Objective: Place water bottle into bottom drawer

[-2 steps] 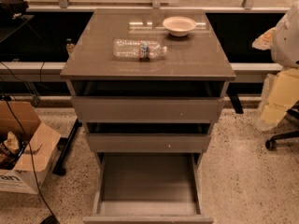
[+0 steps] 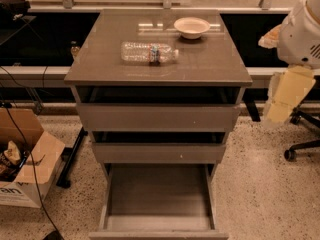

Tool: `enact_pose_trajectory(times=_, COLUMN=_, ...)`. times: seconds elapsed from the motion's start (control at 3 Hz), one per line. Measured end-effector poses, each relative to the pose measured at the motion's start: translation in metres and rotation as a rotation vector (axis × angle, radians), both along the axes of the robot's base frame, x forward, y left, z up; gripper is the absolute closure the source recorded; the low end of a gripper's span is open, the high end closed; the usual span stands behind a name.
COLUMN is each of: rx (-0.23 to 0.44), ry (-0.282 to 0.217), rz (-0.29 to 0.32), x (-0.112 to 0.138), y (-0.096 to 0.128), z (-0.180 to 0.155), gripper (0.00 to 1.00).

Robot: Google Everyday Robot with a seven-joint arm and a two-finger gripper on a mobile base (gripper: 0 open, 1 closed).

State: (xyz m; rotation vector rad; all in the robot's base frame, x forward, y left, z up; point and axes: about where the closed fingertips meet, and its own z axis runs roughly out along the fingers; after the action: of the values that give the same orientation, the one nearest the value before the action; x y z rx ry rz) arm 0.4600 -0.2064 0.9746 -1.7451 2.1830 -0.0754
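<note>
The water bottle is clear and ribbed with a blue-and-red label band. It lies on its side on the grey-brown cabinet top, cap pointing right. The bottom drawer is pulled out towards me, and its long tray is empty. The two wider drawers above it stand slightly ajar. My gripper is cream-coloured and hangs from the white arm at the right edge. It is to the right of the cabinet, above the level of its top and well apart from the bottle. It holds nothing.
A white bowl sits on the cabinet top behind and to the right of the bottle. An open cardboard box and cables lie on the floor at left. An office chair base stands at right. A dark bench runs behind the cabinet.
The gripper has shifted slightly left beside the cabinet. The bottle, bowl and drawers have not moved.
</note>
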Motion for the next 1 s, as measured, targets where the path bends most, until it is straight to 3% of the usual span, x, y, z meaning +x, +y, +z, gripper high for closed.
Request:
enact_pose_trajectory(times=0.33, rx=0.068, ry=-0.013, rz=0.060, x=0.044, y=0.017, z=-0.008, gripper=0.00)
enact_pose_trajectory(times=1.0, rx=0.140, ry=-0.057, rz=0.124, x=0.119, y=0.043, z=-0.017, gripper=0.00)
